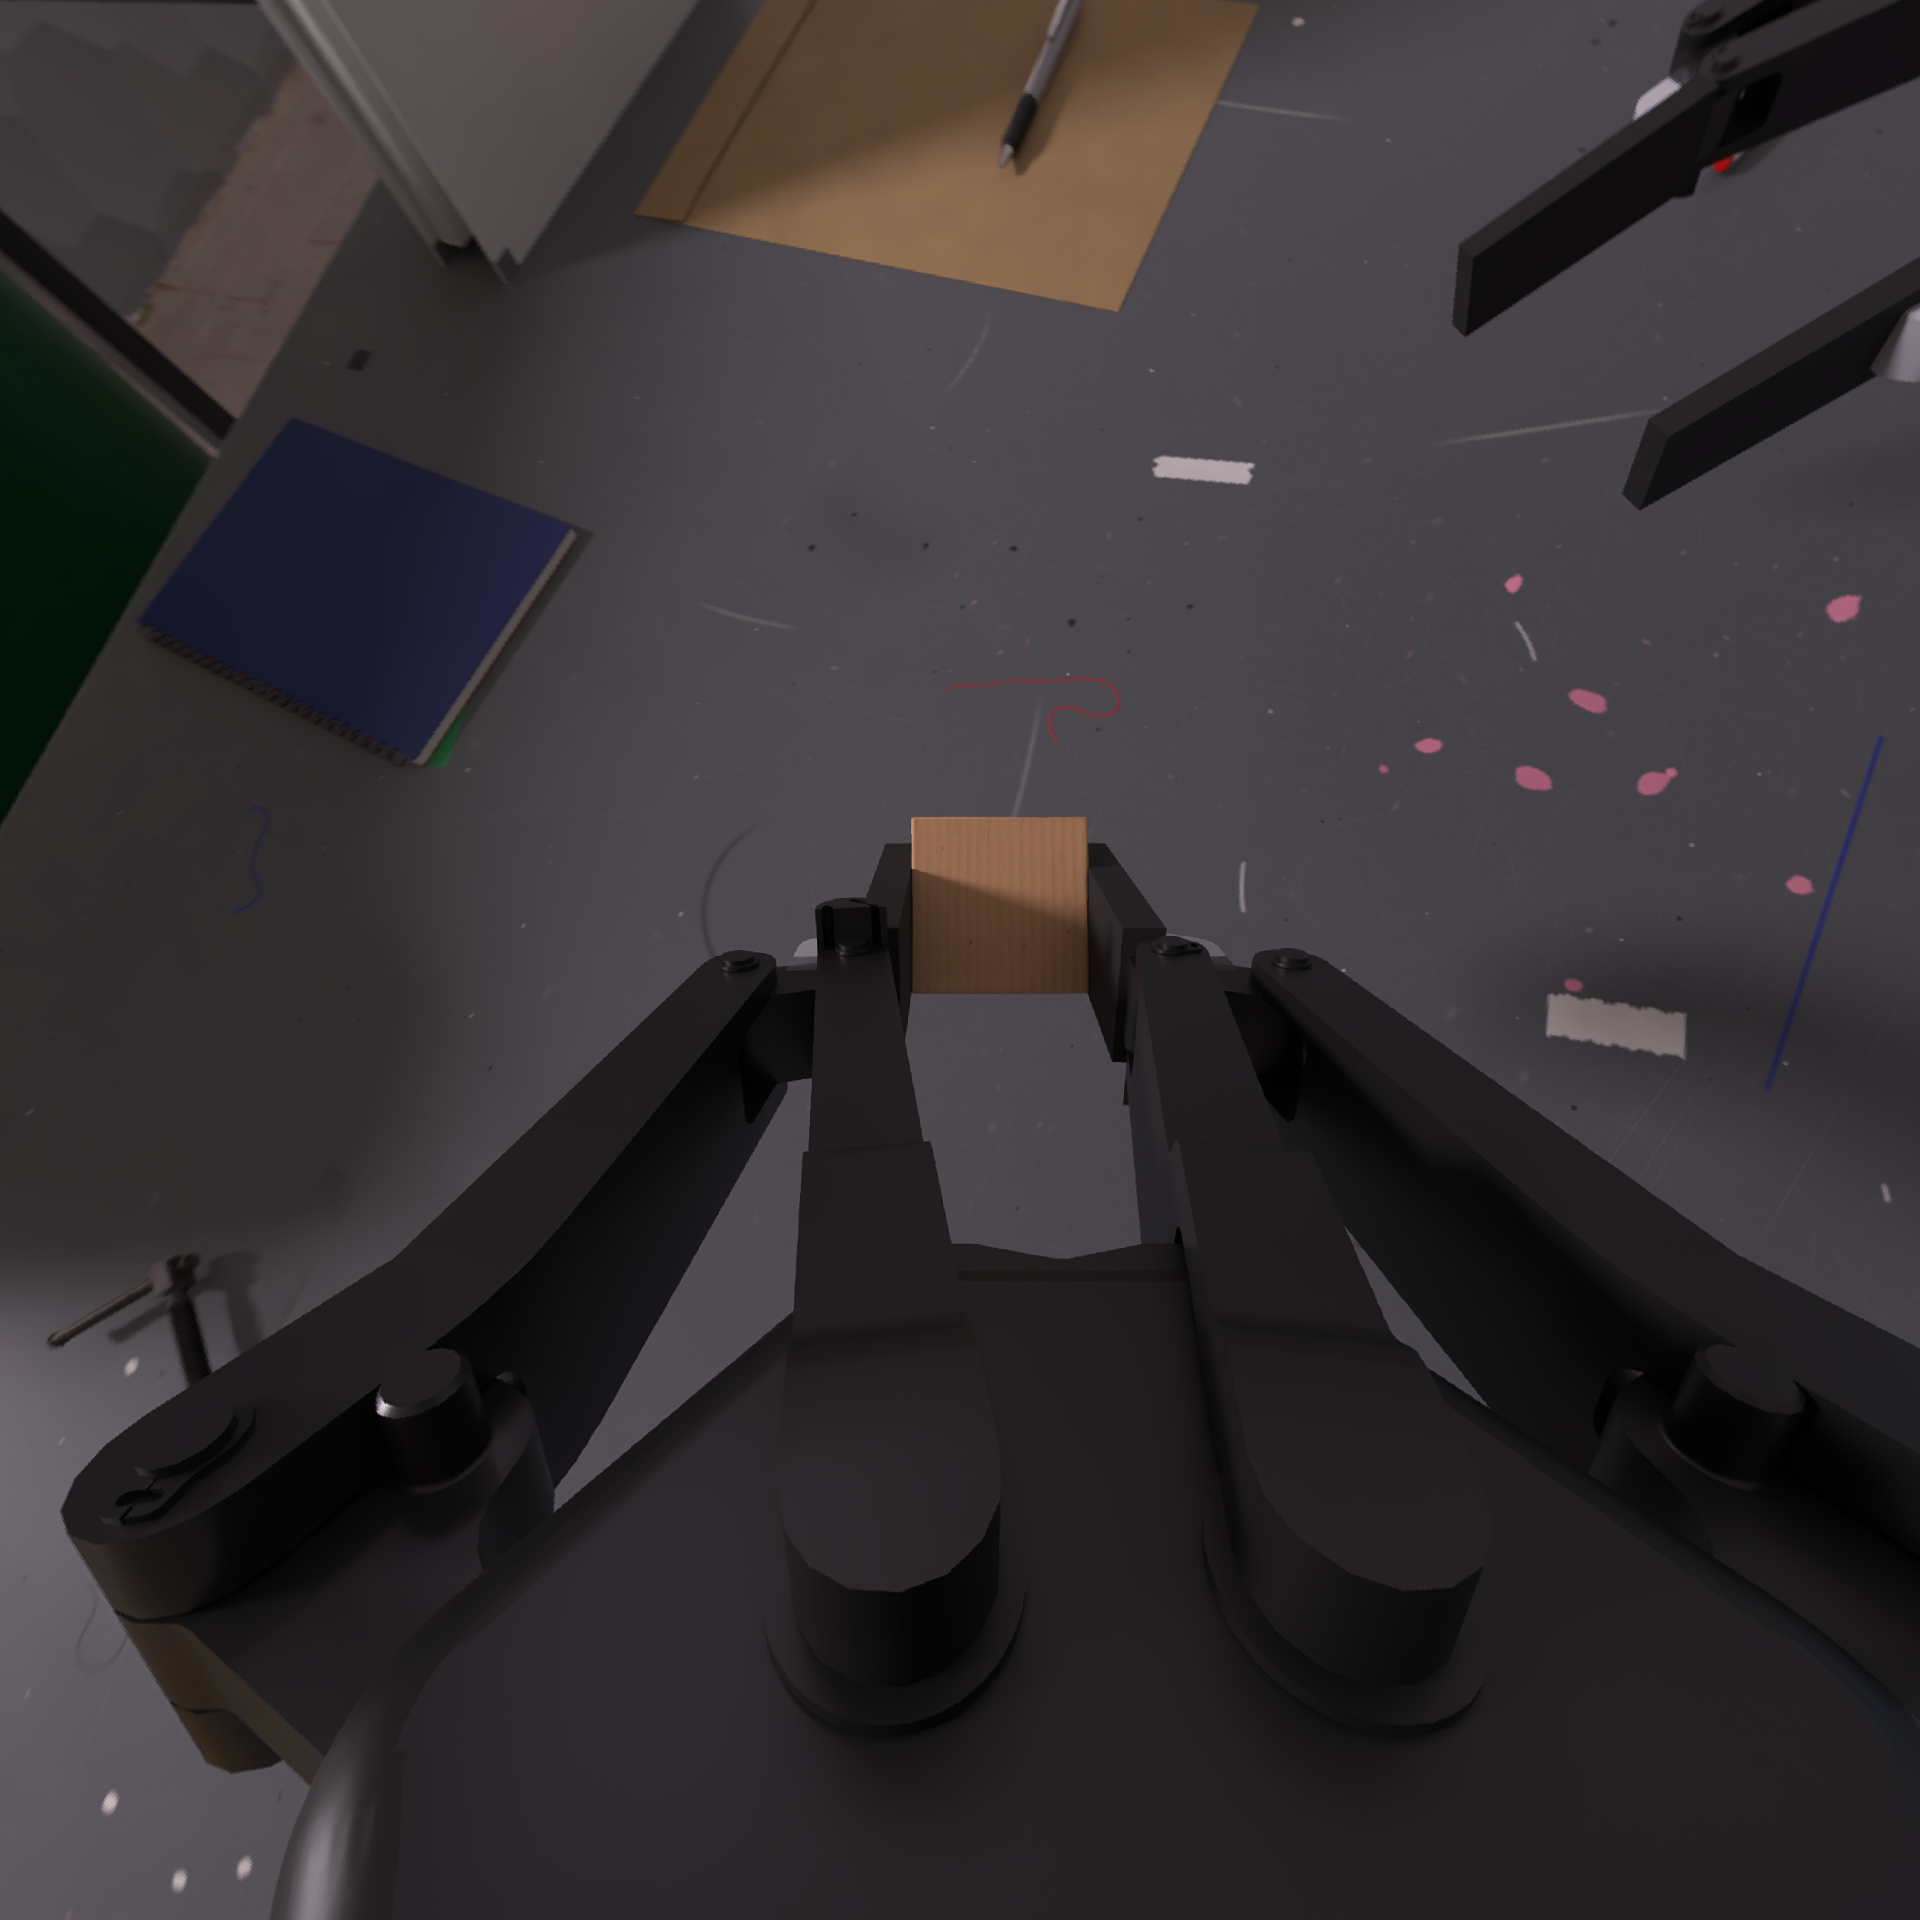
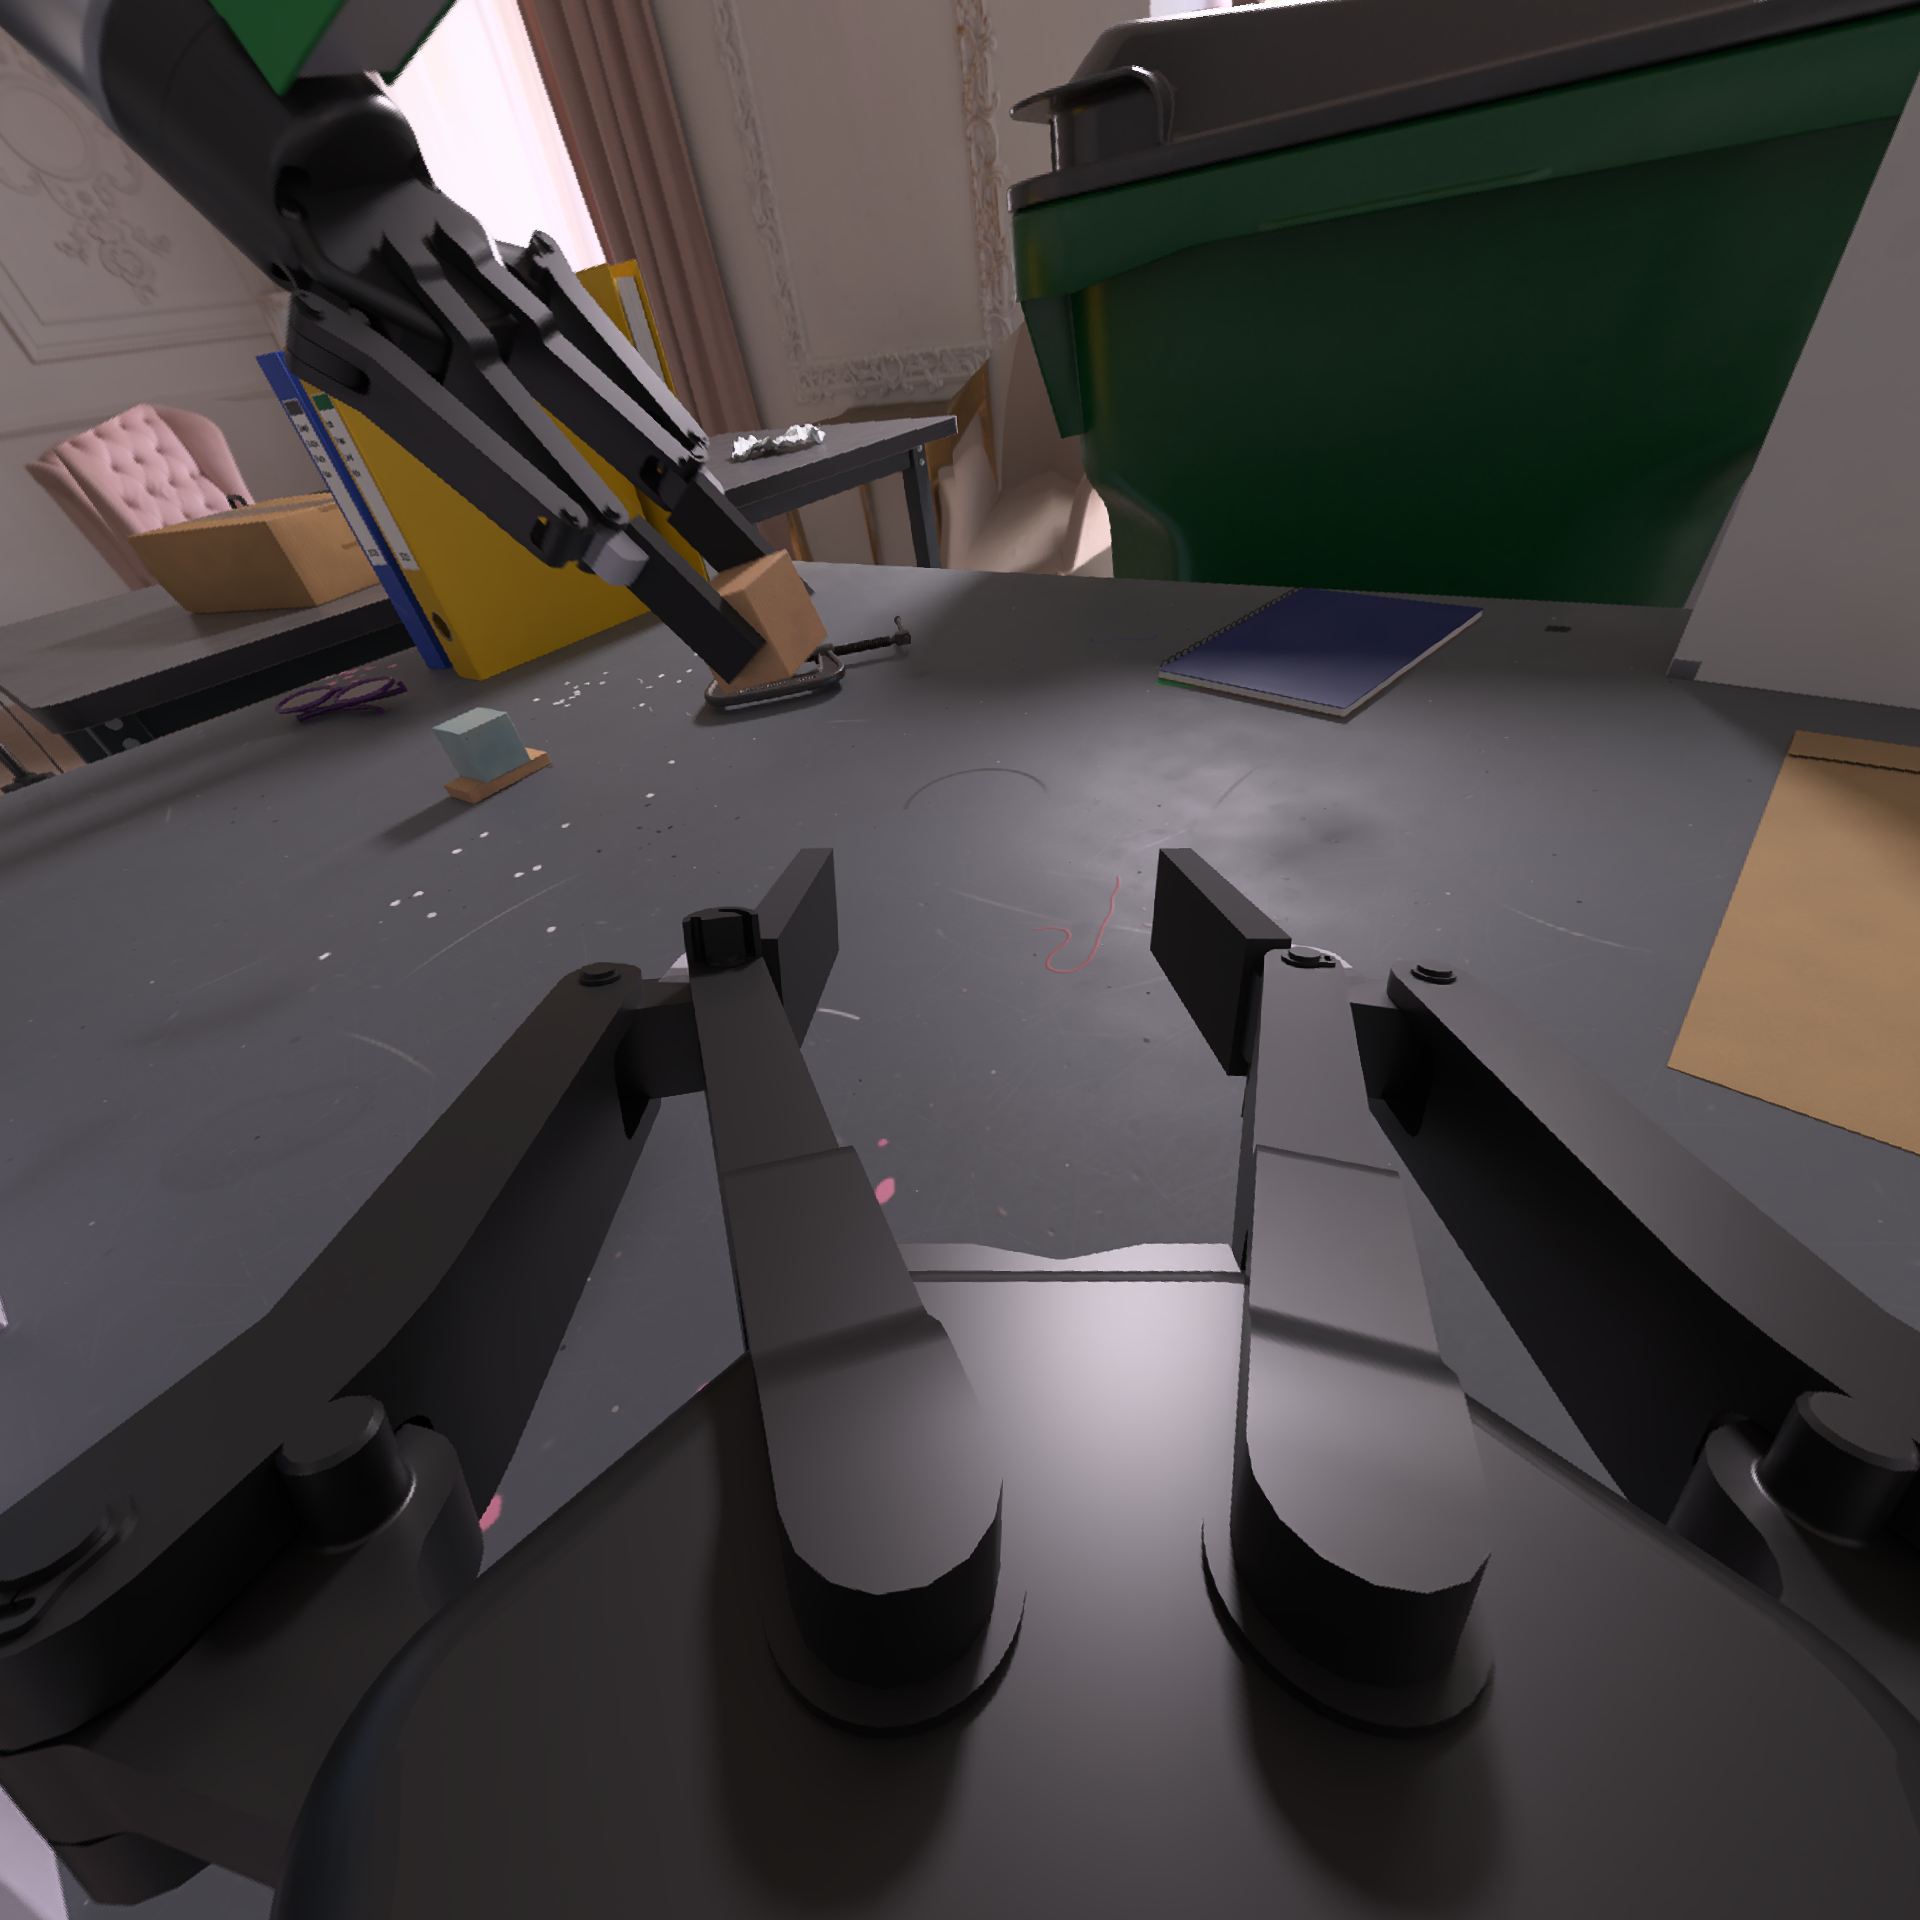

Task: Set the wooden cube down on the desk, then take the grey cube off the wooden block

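My left gripper (image 1: 997, 914) is shut on the wooden cube (image 1: 1000, 904) and holds it above the dark grey desk (image 1: 727, 727). In the right wrist view the same gripper (image 2: 764, 623) comes in from the upper left with the wooden cube (image 2: 784, 618) between its fingers, tilted and low over the desk. The pale grey cube (image 2: 476, 743) sits on a flat wooden block (image 2: 499, 781) at the desk's left, apart from both grippers. My right gripper (image 2: 992, 935) is open and empty over the desk's middle; its fingers (image 1: 1579, 239) show at the upper right of the left wrist view.
A blue spiral notebook (image 1: 364, 592) (image 2: 1320, 649), a brown envelope (image 1: 956, 145) (image 2: 1818, 935) with a pen (image 1: 1039, 83) on it, a metal clamp (image 2: 800, 670) (image 1: 156, 1309), yellow and blue binders (image 2: 488, 551), purple glasses (image 2: 343, 694), a green bin (image 2: 1455, 343).
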Robot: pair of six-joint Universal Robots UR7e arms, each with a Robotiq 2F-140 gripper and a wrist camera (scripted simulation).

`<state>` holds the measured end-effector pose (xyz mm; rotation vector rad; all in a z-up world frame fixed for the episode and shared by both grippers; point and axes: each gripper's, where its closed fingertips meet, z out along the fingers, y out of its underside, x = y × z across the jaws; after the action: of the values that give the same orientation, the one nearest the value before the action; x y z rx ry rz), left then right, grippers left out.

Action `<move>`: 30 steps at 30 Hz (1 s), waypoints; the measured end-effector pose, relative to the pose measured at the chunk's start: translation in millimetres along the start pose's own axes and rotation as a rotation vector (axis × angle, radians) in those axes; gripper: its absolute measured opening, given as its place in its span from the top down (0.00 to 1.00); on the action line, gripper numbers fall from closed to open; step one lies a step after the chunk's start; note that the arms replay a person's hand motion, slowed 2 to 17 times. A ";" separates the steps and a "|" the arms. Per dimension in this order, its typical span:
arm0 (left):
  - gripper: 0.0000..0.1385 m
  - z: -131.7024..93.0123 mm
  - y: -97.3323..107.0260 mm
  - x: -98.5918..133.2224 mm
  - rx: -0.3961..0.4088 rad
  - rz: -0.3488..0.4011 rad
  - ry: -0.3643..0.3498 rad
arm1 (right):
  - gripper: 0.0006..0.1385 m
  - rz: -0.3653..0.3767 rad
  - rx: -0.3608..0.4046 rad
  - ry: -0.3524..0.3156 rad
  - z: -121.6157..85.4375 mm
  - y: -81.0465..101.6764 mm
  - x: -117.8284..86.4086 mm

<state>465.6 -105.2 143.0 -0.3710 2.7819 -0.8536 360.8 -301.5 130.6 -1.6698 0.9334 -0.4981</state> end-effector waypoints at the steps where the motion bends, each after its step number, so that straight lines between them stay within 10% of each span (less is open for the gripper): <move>1: 0.71 5.4 -1.7 2.1 -0.005 0.009 0.012 | 0.42 -0.001 0.000 0.001 -0.5 -0.1 0.4; 30: 0.71 100.5 -16.8 41.7 -0.087 0.210 0.230 | 0.42 0.009 0.031 0.039 -14.6 -3.9 14.4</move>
<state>456.1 -183.3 66.0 0.0094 3.0058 -0.7703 360.0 -321.5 136.7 -1.6323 0.9568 -0.5375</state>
